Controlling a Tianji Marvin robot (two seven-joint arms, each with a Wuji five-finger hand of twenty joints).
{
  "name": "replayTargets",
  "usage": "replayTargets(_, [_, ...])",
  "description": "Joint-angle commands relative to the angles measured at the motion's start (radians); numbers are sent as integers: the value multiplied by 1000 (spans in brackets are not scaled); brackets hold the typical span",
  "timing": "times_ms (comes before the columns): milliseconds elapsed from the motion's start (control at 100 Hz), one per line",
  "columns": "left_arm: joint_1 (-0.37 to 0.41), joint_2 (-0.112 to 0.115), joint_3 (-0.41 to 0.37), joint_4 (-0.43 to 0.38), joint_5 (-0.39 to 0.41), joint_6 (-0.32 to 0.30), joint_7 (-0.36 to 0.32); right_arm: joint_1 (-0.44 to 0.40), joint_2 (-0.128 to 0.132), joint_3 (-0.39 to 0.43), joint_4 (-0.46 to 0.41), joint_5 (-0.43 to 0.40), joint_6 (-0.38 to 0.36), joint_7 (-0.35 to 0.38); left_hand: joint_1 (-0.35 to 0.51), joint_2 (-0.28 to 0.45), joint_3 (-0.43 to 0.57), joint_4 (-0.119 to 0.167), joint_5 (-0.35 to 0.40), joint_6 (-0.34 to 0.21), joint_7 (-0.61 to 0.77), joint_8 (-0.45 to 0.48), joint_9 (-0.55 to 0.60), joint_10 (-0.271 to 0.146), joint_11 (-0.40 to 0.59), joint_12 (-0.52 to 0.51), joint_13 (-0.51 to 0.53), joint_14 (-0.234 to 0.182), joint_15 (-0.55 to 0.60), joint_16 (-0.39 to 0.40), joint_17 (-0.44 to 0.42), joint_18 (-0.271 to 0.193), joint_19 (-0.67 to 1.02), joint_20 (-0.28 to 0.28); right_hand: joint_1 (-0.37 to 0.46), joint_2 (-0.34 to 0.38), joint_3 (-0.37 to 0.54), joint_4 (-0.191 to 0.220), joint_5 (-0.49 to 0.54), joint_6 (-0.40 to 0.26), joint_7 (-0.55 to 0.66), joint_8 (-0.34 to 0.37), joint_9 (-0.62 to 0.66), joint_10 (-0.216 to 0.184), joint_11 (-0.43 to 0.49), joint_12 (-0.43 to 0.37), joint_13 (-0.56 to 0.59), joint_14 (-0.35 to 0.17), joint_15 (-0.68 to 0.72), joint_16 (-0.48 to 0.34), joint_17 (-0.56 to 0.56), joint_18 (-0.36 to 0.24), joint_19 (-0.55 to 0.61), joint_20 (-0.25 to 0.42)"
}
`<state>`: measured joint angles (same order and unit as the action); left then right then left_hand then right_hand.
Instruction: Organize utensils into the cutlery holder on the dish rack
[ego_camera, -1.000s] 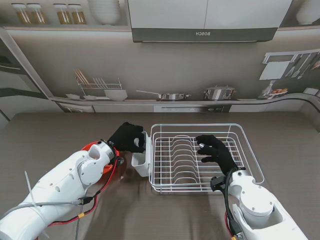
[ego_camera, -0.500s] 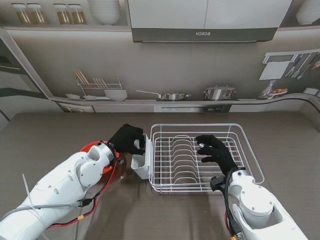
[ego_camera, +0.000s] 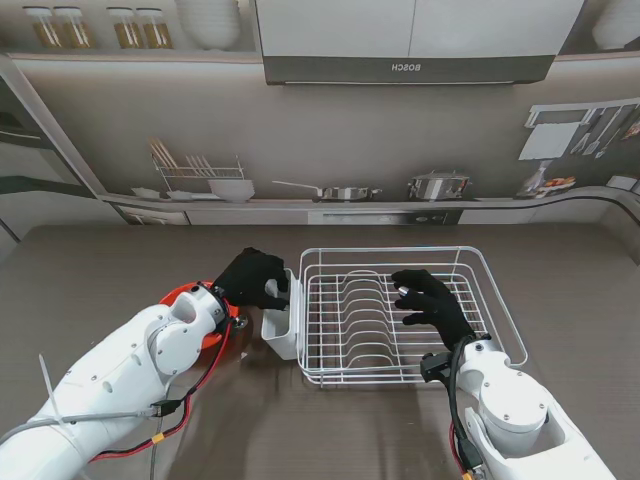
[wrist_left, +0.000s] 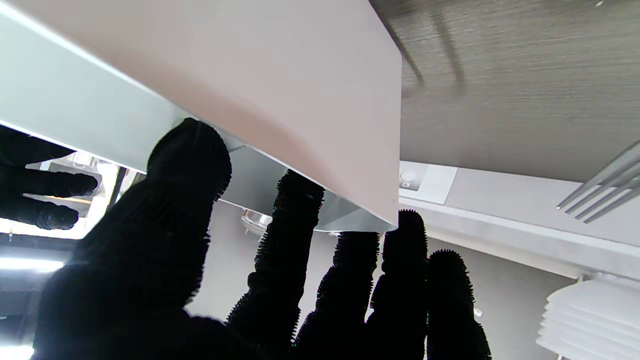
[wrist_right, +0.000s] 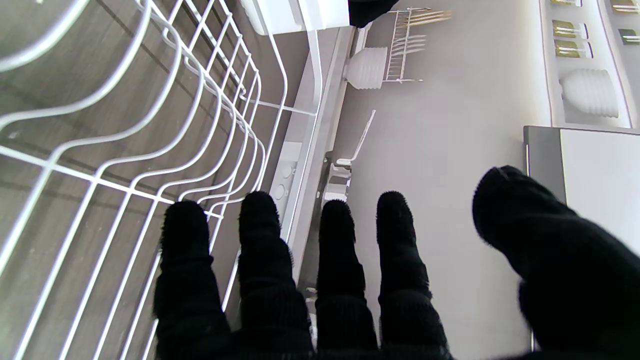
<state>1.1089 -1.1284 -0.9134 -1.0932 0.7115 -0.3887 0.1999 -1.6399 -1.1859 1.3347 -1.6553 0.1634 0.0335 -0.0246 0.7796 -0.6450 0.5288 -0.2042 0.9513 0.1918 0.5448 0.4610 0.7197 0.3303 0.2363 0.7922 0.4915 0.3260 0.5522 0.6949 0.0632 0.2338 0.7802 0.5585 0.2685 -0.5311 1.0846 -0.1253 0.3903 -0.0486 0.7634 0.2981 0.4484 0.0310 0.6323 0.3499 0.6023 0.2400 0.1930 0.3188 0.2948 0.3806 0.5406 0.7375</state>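
Left hand (ego_camera: 255, 277) first: from the stand camera I see its black-gloved fingers curled over the rim of the white cutlery holder (ego_camera: 280, 328), which hangs on the left end of the white wire dish rack (ego_camera: 495, 300). My left wrist camera confirms it, with fingertips (wrist_left: 300, 192) pressed against the holder's edge and the thumb on the opposite face, so the hand is clamped on the holder. I cannot make out any utensil inside the holder from either view. An orange-red bowl (ego_camera: 178, 296) sits on the table beneath the left wrist, with red and grey cables trailing along the arm towards me.

Moving right, the dish rack rests flat on the grey-brown wood-grain table (ego_camera: 120, 270), its plate slots bare. My right hand (ego_camera: 430, 300) hovers over the right half of the rack, fingers spread and holding nothing; the right wrist view shows all four fingers (wrist_right: 260, 225) and the thumb apart above the wires.

Beyond the table's far edge is a printed kitchen backdrop: jars top left, a small rack of utensils with a bowl, a frying pan, a lidded pot, a range hood (ego_camera: 410, 68) marked BOSCH, and hanging tools on the far right.
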Motion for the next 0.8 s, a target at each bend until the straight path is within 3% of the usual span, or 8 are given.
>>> replayTargets(0, [3, 5, -7, -7, 3, 1, -20, -4, -4, -2, -1, 1, 1, 13, 66, 113, 69, 80, 3, 19, -53, 19, 87, -72, 154, 32, -26, 15, -21, -11, -27, 3, -26, 8, -24, 21, -6, 20, 7, -2, 0, -20, 11, 0, 1, -4, 25, -5, -6, -5, 5, -4, -11, 14])
replayTargets(90, [5, 5, -11, -9, 3, -1, -20, -4, -4, -2, -1, 1, 1, 14, 37, 140, 64, 83, 1, 34, -92, 9, 86, -68, 151, 31, -29, 17, -23, -12, -30, 4, -29, 8, -23, 21, -6, 20, 8, -2, 0, -20, 10, 2, 1, -4, 26, -5, -6, -4, 4, -4, -11, 14])
replayTargets(300, [7, 5, -12, -8, 4, -5, -17, -4, -4, -2, -1, 2, 0, 14, -18, 193, 76, 121, -1, 68, -217, -14, 84, -61, 135, 22, -33, 21, -31, -13, -31, 11, -43, 11, -24, 21, -6, 20, 9, -2, 0, -20, 11, 1, 1, -4, 26, -5, -6, -4, 4, -3, -11, 14])
replayTargets(430, [8, 5, -13, -9, 0, -5, -22, -4, -4, -1, -1, 2, 0, 13, -45, 215, 59, 135, -7, 62, -252, -35, 77, -55, 97, -11, -37, 24, -51, -24, -33, 14, -56, 13, -24, 21, -6, 20, 9, -1, 0, -20, 12, 2, 1, -4, 27, -5, -5, -4, 5, -4, -11, 14])
replayTargets(580, [9, 5, -14, -12, -6, -3, -29, -4, -4, -1, -1, 2, 0, 14, -48, 236, 6, 140, -27, 39, -272, -55, 58, -41, -3, -151, -51, 25, -104, -59, -36, 31, -89, 24, -24, 22, -6, 20, 8, -1, 0, -20, 11, 2, 0, -4, 26, -5, -6, -4, 4, -3, -11, 14])
replayTargets(790, [14, 5, -18, -18, -11, 4, -36, -4, -4, -1, -1, 3, 1, 15, -54, 263, -35, 144, -42, 2, -276, -55, 33, -31, -47, -219, -57, 26, -138, -79, -36, 45, -114, 32, -24, 24, -7, 20, 10, 2, 0, -20, 13, 2, 1, -4, 26, -1, -6, -4, 5, -1, -11, 14])
